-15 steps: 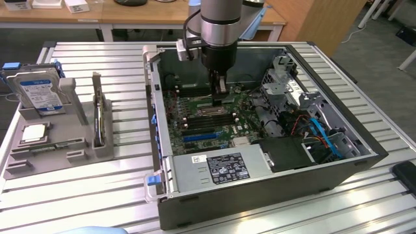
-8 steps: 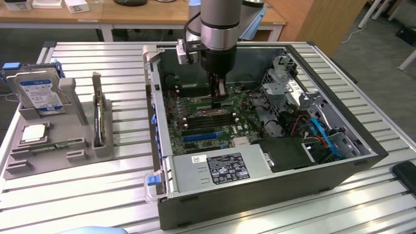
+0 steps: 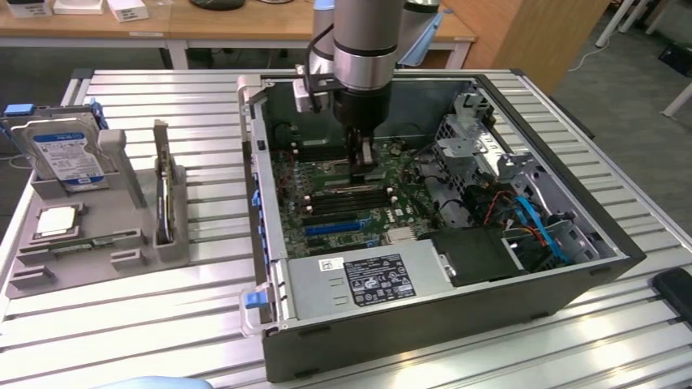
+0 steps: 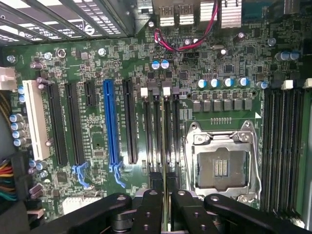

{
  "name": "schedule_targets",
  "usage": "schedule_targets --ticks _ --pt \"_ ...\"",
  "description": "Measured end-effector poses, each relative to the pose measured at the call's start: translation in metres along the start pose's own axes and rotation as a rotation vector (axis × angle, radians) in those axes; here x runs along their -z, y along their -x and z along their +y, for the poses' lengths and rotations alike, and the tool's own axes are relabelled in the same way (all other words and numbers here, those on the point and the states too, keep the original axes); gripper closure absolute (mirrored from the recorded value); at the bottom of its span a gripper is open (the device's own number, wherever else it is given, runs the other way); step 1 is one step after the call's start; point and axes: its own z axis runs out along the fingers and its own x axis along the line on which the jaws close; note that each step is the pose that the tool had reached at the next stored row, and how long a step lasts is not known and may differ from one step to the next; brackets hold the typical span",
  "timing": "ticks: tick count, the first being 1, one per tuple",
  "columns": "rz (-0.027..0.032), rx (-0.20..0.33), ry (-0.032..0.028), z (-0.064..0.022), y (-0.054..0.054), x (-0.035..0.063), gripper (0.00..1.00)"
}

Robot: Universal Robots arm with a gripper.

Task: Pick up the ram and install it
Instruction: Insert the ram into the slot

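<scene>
My gripper [image 3: 362, 166] is down inside the open computer case [image 3: 605, 271], just above the motherboard [image 4: 97, 63]. Its two black fingers [image 4: 151, 209] stand close together, shut on the ram [image 4: 166, 184]. The ram is seen edge-on as a thin strip between them. In the exterior view the ram [image 3: 364, 156] hangs upright from the fingers. It is lined up along the group of black memory slots [image 4: 161, 131] beside the empty processor socket [image 4: 222, 165]. I cannot tell whether its lower edge touches a slot.
More memory slots [image 4: 282, 146] lie on the socket's other side. A blue expansion slot [image 4: 111, 126] and black ones sit nearby. A power supply [image 3: 368, 284], drive cage [image 3: 476, 130] and cables [image 3: 530, 227] crowd the case. At the exterior view's left, a grey fixture [image 3: 151, 251] holds a hard drive [image 3: 67, 158] and a square processor [image 3: 60, 220].
</scene>
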Motion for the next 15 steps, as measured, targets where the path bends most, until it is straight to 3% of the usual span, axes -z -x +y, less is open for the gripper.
schedule_targets --ticks 2,11,15 --pt "0.0007 0.001 0.0068 0.0000 0.0000 -0.0007 0.86" --pt "0.0005 0.001 0.0075 -0.0043 0.0005 -0.0024 0.86" --pt "0.0028 0.001 0.0130 -0.0099 0.0009 -0.0035 0.86"
